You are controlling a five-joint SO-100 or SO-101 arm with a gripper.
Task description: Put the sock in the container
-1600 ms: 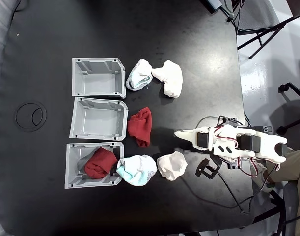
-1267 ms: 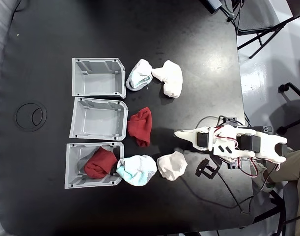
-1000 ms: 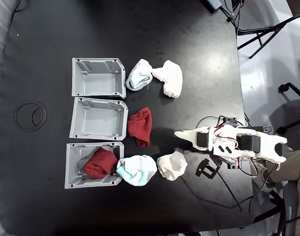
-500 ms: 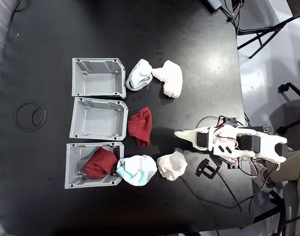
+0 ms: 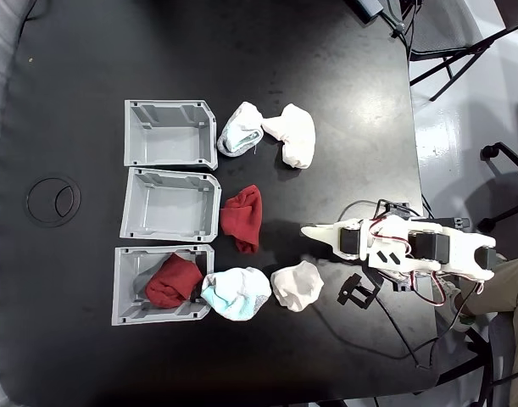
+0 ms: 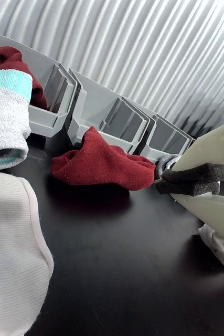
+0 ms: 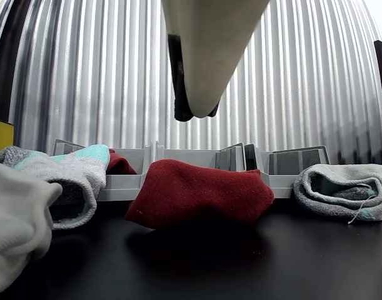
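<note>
On the black table (image 5: 326,68), seen in the fixed view, three grey bins stood in a column at the left of the frame. The middle one was the container (image 5: 169,204), and it had nothing in it. The top bin (image 5: 168,134) looked the same way. The bottom bin (image 5: 136,288) had a dark red sock (image 5: 173,281) inside, at its right side.

The white arm (image 5: 428,250) lay at the right of the frame, pointing left. Its gripper (image 5: 313,232) had nothing in it. In the wrist view the two pale fingers (image 6: 211,210) sat close together with dark pads touching, so the jaws looked closed.

The sock (image 5: 242,218) lay on the table in the middle of the frame, touching the right wall of the container and well apart from the gripper. In the wrist view it (image 6: 101,163) sat bunched up in front of the bins.

A white-and-teal sock (image 5: 236,293) and a white sock (image 5: 297,285) lay at the lower middle. Another teal one (image 5: 240,129) and another white one (image 5: 294,134) lay at the upper middle.
</note>
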